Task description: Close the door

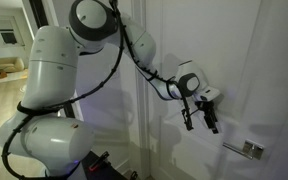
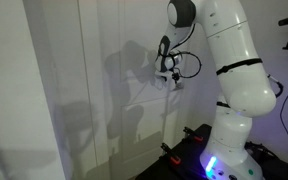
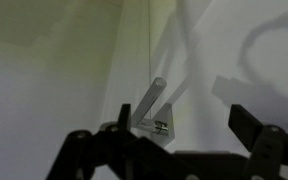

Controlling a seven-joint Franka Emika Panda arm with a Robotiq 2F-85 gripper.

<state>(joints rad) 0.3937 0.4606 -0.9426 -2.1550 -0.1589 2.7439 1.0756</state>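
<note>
The end effector (image 1: 206, 112), fingers spread and holding nothing, hangs near the door (image 1: 254, 60), above its handle (image 1: 246, 149). Whether the door is fully shut cannot be told; pushing probably remains.

- The door (image 1: 254, 70) is white, with raised panel mouldings.
- Its lever handle (image 1: 246, 149) is silver metal.
- The arm (image 2: 234, 70) is white with black joints.
- The gripper (image 1: 206, 122) is black.
</note>
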